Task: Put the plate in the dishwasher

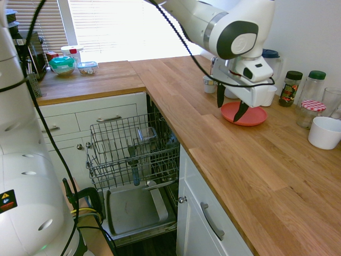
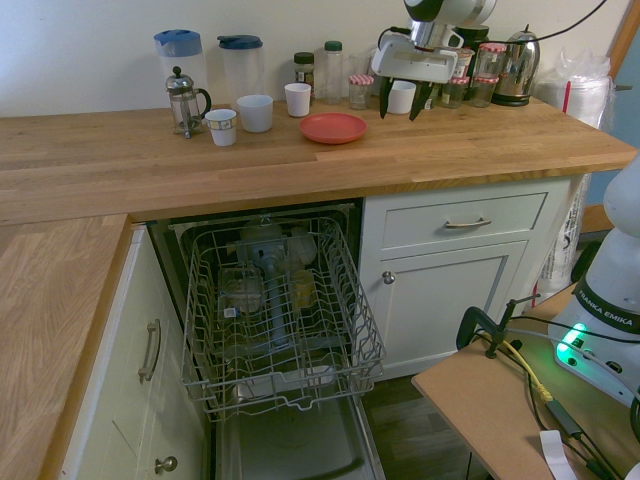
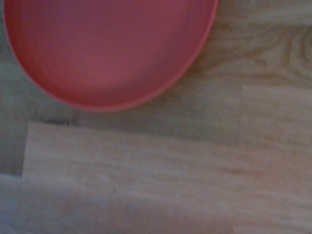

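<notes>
The coral-red plate lies flat on the wooden counter, at about 12 o'clock from the open dishwasher in the second exterior view, with nothing resting on it. The gripper hangs above the counter at roughly 2 o'clock from the plate, pointing steeply down, its two dark fingers spread apart and holding nothing; it does not touch the plate. In the first exterior view the gripper stands in front of the plate, so part of the rim is hidden. The wrist view shows the plate close up and blurred, on bare wood. To the plate's 10 o'clock in the second exterior view stand two white cups and a coffee press, with two blue-lidded jugs behind them by the wall. The dishwasher's wire rack is pulled out over the lowered door, between white cabinets.
</notes>
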